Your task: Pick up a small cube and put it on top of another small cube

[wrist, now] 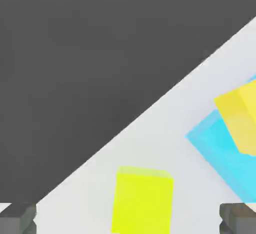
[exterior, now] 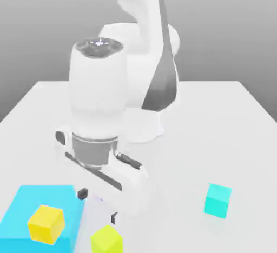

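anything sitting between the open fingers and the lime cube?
No. In the hand view the lime cube lies on bare white table below the gripper's two fingertips, with nothing in between.

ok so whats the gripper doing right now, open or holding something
Gripper: open, holding nothing; the small lime cube lies on the table below its spread fingertips, not gripped.

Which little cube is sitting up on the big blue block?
The golden-yellow cube sits on the big blue block. The lime cube and the turquoise cube rest on the table.
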Motion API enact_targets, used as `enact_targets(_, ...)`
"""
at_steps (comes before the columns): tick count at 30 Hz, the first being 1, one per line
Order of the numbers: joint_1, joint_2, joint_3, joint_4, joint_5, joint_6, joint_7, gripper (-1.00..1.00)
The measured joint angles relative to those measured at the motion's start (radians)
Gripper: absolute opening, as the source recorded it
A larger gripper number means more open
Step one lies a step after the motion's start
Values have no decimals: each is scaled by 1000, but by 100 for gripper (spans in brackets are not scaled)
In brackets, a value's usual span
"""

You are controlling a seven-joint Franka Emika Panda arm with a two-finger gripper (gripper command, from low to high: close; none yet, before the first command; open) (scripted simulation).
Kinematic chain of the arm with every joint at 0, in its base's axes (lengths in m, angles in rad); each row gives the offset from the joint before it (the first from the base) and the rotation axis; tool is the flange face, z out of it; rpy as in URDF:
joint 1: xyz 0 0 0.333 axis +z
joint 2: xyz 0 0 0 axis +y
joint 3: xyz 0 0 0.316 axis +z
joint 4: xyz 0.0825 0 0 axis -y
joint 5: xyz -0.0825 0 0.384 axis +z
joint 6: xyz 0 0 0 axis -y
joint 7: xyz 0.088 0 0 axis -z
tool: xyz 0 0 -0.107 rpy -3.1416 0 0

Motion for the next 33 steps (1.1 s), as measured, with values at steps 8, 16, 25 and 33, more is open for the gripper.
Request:
enact_targets(8, 25, 200, -34, 32, -18, 148, 33, -100)
enact_targets(16, 10, 105, -14, 12, 3, 74, 18, -100)
enact_targets(25, 227, -194, 218, -175, 86, -31, 44, -100)
enact_targets(33, 601, -183, 89, -265, 46, 66, 122, -100)
